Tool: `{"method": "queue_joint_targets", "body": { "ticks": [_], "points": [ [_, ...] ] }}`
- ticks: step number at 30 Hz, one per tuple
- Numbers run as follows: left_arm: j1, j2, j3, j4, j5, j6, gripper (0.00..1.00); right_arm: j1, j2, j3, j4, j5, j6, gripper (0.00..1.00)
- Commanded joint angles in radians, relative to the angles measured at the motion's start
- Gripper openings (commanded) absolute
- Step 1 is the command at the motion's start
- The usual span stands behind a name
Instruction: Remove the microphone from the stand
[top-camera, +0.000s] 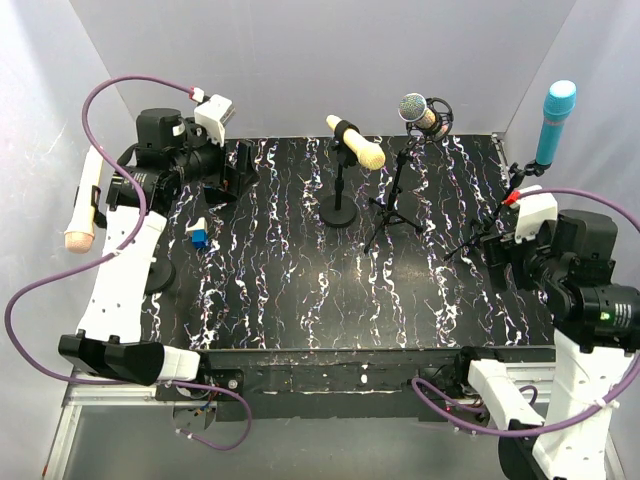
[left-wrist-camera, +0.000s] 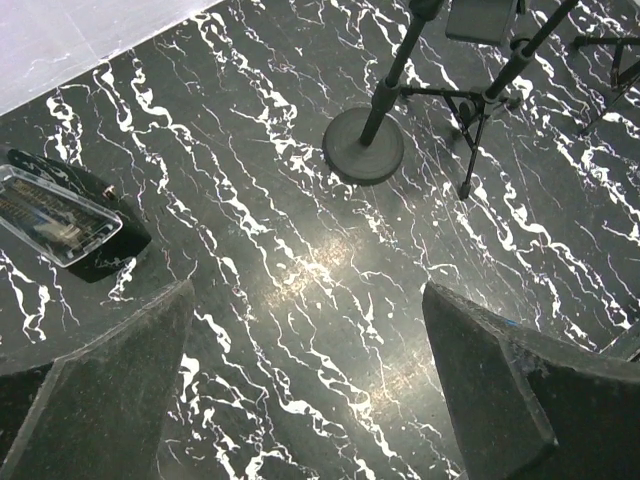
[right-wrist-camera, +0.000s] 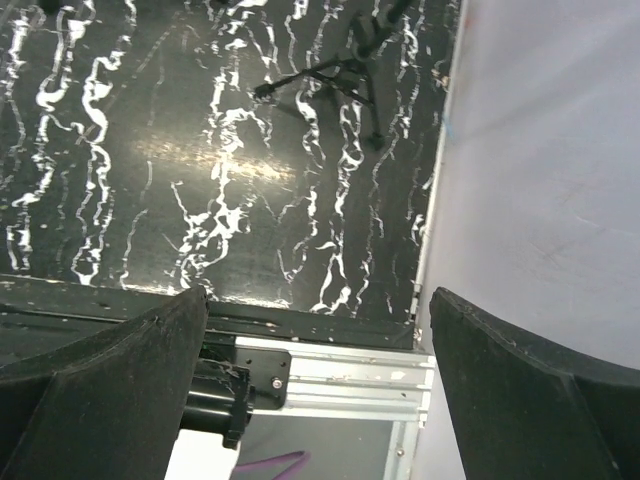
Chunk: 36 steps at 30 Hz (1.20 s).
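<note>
While overhead shows the microphone (top-camera: 356, 143), left wrist shows its stand (left-wrist-camera: 352, 162).

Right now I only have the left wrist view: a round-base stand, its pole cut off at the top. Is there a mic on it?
Observer: Yes. A cream microphone sits clipped at the top of the round-base stand, lying tilted.
Operator: Anything on the tripod next to it?
Observer: A silver-grille microphone is mounted on that tripod stand.
Operator: Where's the right gripper?
Observer: The right gripper is open and empty over at the right, near a teal microphone that stands upright.
</note>
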Motion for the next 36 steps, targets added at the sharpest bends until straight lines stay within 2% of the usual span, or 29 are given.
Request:
{"method": "queue_joint_targets", "body": {
  "ticks": [1,5,11,18,20,23,27,29,36],
  "points": [
    [0.001,-0.015,0.063,-0.116,0.012,0.073,0.98,-0.006,0.027,0.065,-0.005,-0.138,0.035,0.98],
    [0.0,-0.01,0.1,-0.174,0.104,0.094,0.98,-0.004,0.042,0.098,-0.008,-0.269,0.028,0.98],
    [-0.002,-0.082,0.063,-0.188,0.274,0.177,0.98,-0.003,0.104,0.19,-0.034,-0.511,0.036,0.94],
    [-0.01,-0.051,0.124,-0.302,0.336,0.335,0.98,0.019,0.231,0.373,-0.06,-0.602,0.033,0.92],
    [-0.017,-0.047,0.132,-0.302,0.336,0.362,0.98,0.045,0.266,0.422,-0.072,-0.594,0.022,0.92],
    [-0.033,-0.039,0.133,-0.302,0.325,0.404,0.97,0.17,0.306,0.457,-0.06,-0.53,0.021,0.91],
    [-0.059,-0.013,0.15,-0.299,0.308,0.404,0.96,0.42,0.352,0.503,-0.013,-0.362,0.054,0.91],
    [-0.068,-0.002,0.152,-0.286,0.307,0.396,0.97,0.494,0.374,0.516,0.024,-0.288,0.087,0.91],
    [-0.114,0.044,0.176,-0.19,0.306,0.395,0.98,0.556,0.499,0.606,0.175,-0.183,0.217,0.91]
  ]
}}
